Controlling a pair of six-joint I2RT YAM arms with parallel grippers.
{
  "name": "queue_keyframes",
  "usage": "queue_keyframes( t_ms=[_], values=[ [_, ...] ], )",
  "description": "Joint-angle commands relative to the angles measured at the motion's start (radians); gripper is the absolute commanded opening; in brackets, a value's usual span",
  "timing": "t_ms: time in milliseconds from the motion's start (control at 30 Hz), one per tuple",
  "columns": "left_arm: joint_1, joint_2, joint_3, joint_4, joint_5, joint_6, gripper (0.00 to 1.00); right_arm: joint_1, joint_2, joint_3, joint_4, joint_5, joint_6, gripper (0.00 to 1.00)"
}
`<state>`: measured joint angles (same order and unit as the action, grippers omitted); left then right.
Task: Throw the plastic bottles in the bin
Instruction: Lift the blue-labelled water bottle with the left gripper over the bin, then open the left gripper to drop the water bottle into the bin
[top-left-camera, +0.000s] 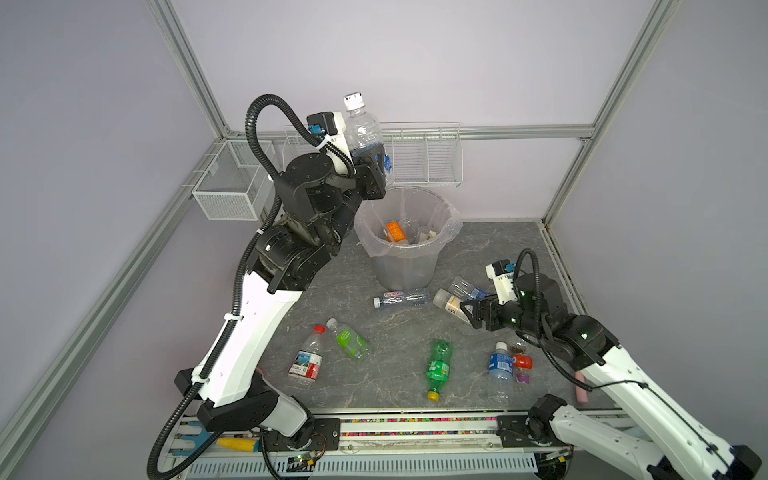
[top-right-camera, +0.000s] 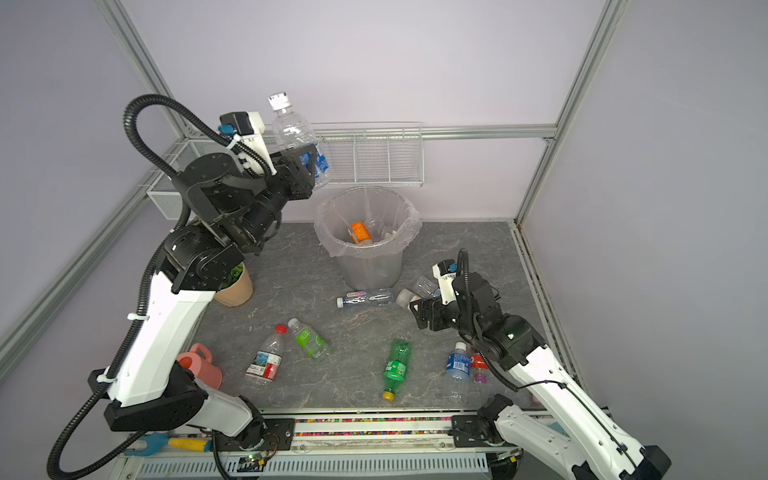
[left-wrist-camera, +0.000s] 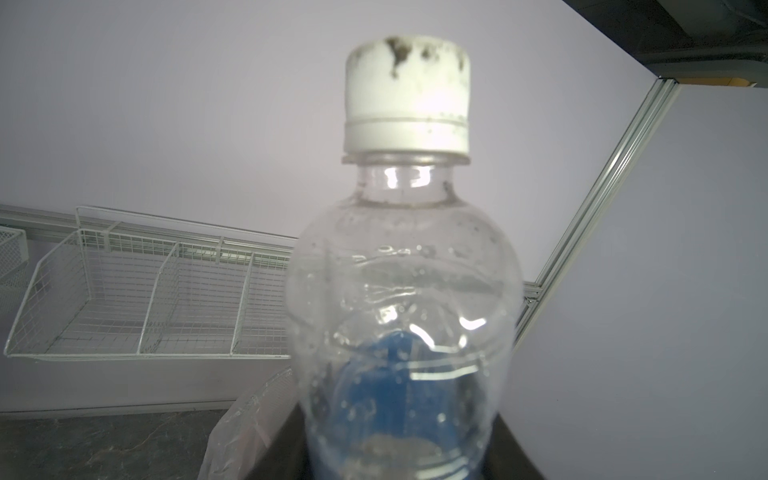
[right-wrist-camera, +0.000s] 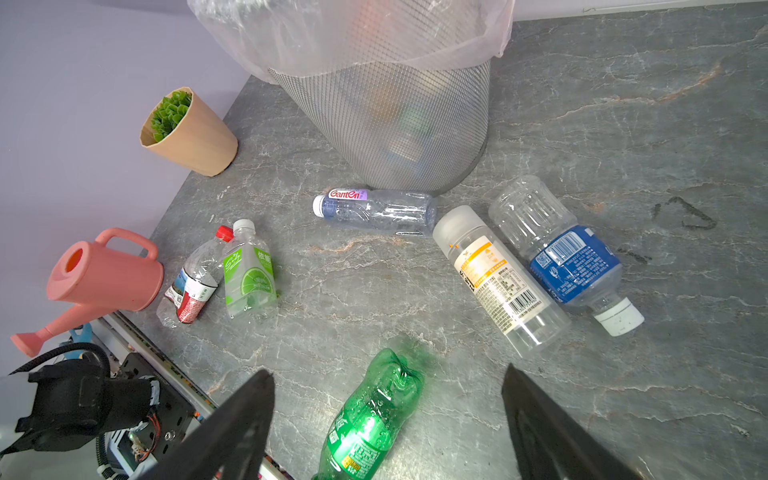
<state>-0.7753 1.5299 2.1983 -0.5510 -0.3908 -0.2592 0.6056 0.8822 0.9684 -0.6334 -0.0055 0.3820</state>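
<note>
Left claw (top-left-camera: 379, 160) clamps a bottle (top-left-camera: 363, 124) near the rim of the bin (top-left-camera: 405, 270) — best centred over the mouth before release; right claw (right-wrist-camera: 388, 374) open, empty.

Glossy clear plastic bottle (left-wrist-camera: 403, 291), matt stone-look tabletop (right-wrist-camera: 623, 124)

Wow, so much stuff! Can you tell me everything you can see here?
table: one, grey marbled, under everything
bin: one, grey mesh, clear bag, back of table
loose bottles: eight, mostly clear, one all green, lying on the table
held bottle: one, clear, white cap, blue label, raised close to the bin
bottles in bin: several, one orange-labelled, exact count hidden
wire baskets: at least two, white, on the walls
plant pot: one, tan, green plant, left side
watering can: one, pink, front left
left claw: one, black, shut on the held bottle
right claw: one, black, open, low over the right-hand bottles
</note>
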Motion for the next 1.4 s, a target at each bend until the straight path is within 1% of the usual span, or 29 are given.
queue_keyframes(
  t_ms=[0, 333, 500, 567, 667, 700, 733, 767, 800, 833, 900, 933, 1100, 1367],
  values=[
    [-0.004, 0.035, 0.056, 0.006, 0.026, 0.020, 0.17, 0.005, -0.022, -0.017, -0.026, 0.015, 0.006, 0.88],
    [-0.004, 0.121, 0.108, -0.004, 0.025, 0.037, 0.18, 0.005, -0.041, -0.023, -0.040, 0.027, 0.004, 0.88],
    [0.009, 0.189, 0.130, -0.003, 0.027, 0.039, 0.19, 0.005, -0.046, -0.023, -0.039, 0.026, 0.005, 0.88],
    [0.030, 0.230, 0.131, -0.005, 0.052, 0.025, 0.19, 0.005, -0.049, -0.022, -0.041, 0.026, 0.006, 0.88],
    [0.094, 0.311, 0.145, -0.049, 0.152, -0.055, 0.20, 0.005, -0.059, -0.022, -0.046, 0.026, 0.008, 0.88],
    [0.113, 0.352, 0.160, -0.075, 0.179, -0.072, 0.22, 0.005, -0.062, -0.023, -0.047, 0.026, 0.009, 0.88],
    [0.126, 0.395, 0.197, -0.127, 0.193, -0.082, 0.26, 0.005, -0.065, -0.022, -0.048, 0.027, 0.009, 0.88],
    [0.131, 0.443, 0.236, -0.174, 0.201, -0.081, 0.36, 0.004, -0.068, -0.020, -0.051, 0.026, 0.010, 0.88],
    [0.132, 0.495, 0.291, -0.235, 0.208, -0.072, 0.49, 0.005, -0.071, -0.017, -0.056, 0.025, 0.011, 0.88],
    [0.133, 0.539, 0.345, -0.291, 0.220, -0.061, 0.68, 0.005, -0.075, -0.016, -0.063, 0.028, 0.010, 0.88],
    [0.133, 0.598, 0.433, -0.375, 0.230, -0.059, 0.94, 0.004, -0.082, -0.013, -0.071, 0.035, 0.007, 0.88],
    [0.133, 0.610, 0.454, -0.391, 0.233, -0.051, 0.99, 0.005, -0.085, -0.015, -0.074, 0.036, 0.006, 0.88],
    [0.133, 0.549, 0.430, -0.362, 0.218, -0.015, 0.99, 0.005, -0.085, -0.018, -0.069, 0.031, 0.011, 0.88],
    [0.133, 0.361, 0.264, -0.268, 0.201, -0.014, 0.99, 0.005, -0.057, -0.013, -0.042, 0.014, 0.015, 0.88]
  ],
)
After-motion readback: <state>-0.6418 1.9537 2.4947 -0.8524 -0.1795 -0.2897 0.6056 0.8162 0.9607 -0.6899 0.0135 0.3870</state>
